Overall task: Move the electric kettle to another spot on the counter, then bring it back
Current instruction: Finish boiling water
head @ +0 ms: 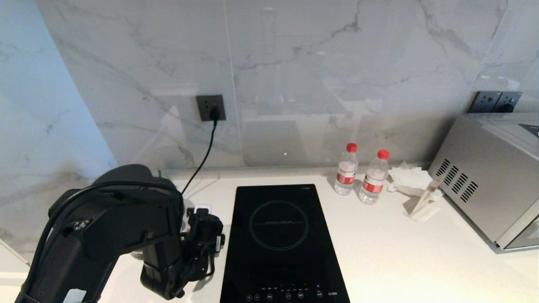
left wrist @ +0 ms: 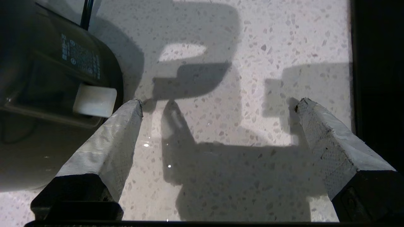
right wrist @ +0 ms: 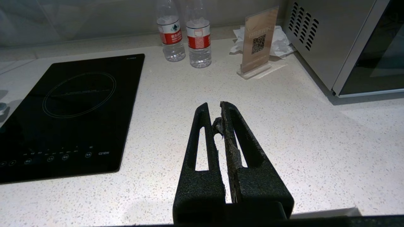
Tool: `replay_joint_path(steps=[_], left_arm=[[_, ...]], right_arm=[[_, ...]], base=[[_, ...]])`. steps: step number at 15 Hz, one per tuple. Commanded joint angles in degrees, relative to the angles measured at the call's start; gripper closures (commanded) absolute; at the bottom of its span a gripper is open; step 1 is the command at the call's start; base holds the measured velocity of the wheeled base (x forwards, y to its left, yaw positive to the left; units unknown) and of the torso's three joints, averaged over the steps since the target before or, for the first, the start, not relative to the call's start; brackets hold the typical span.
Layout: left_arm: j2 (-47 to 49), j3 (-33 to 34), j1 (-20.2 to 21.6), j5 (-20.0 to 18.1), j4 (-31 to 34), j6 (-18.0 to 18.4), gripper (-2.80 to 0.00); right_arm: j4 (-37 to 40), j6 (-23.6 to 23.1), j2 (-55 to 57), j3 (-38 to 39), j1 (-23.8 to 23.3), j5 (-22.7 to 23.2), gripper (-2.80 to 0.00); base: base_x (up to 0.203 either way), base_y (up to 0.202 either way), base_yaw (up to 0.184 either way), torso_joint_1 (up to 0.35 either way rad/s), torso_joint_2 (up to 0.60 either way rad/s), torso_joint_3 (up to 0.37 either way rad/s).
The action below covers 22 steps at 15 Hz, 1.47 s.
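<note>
Speckled white stone of the counter (left wrist: 221, 126) lies bare between the spread fingers of the left gripper (left wrist: 217, 104), which hangs near the counter's left end beside the hob (head: 282, 240), holding nothing. Just beside one finger sits the electric kettle (left wrist: 47, 78). Judging by this, the reach for the kettle is under way; the next move calls for lining up on its handle, not in view. Toward the right edge, the right gripper (right wrist: 217, 118) is parked, pressed together.

Table (right wrist: 300, 132): speckled stone, polished, w/ a soft sheen. Hob (right wrist: 72, 107): black glass, very glossy. Kettle (left wrist: 47, 78): dark, smooth, semi-gloss plastic. Left tool (left wrist: 217, 104) fingers (left wrist: 110, 138) wrapped in rough grey tape. Oven (head: 484, 189): brushed metal. Bottles (head: 346, 170): clear plastic.
</note>
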Motion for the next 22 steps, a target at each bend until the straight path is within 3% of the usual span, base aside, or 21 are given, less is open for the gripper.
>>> replay_joint_path(steps=[1,3,7,10,17,22], left_arm=[[-0.1,-1.0,0.6,0.2,0.0,-0.2,-2.80],[-0.2,-0.7,1.4,0.1,0.1,-1.2,-2.80],[-3.2,3.5,1.4,-2.5,0.7,-9.9,-2.80],[-5.3,2.2,1.5,-3.4,8.1,-14.3,-2.80],[-2.9,-1.3,-0.9,-2.5,8.2,-14.1,-2.80],[-1.0,-3.5,-0.5,0.8,8.3,-13.8,-2.80]], right_arm=[[0.0,0.0,0.0,0.0,0.0,0.0,0.00],[0.0,0.0,0.0,0.0,0.0,0.0,0.00],[0.0,0.0,0.0,0.0,0.0,0.0,0.00],[0.0,0.0,0.0,0.0,0.0,0.0,0.00],[0.0,0.0,0.0,0.0,0.1,0.0,0.00],[0.0,0.0,0.0,0.0,0.0,0.0,0.00]], base=[[0.000,0.000,0.000,0.000,0.00,0.000],[0.000,0.000,0.000,0.000,0.00,0.000],[0.000,0.000,0.000,0.000,0.00,0.000],[0.000,0.000,0.000,0.000,0.00,0.000],[0.000,0.000,0.000,0.000,0.00,0.000],[0.000,0.000,0.000,0.000,0.00,0.000]])
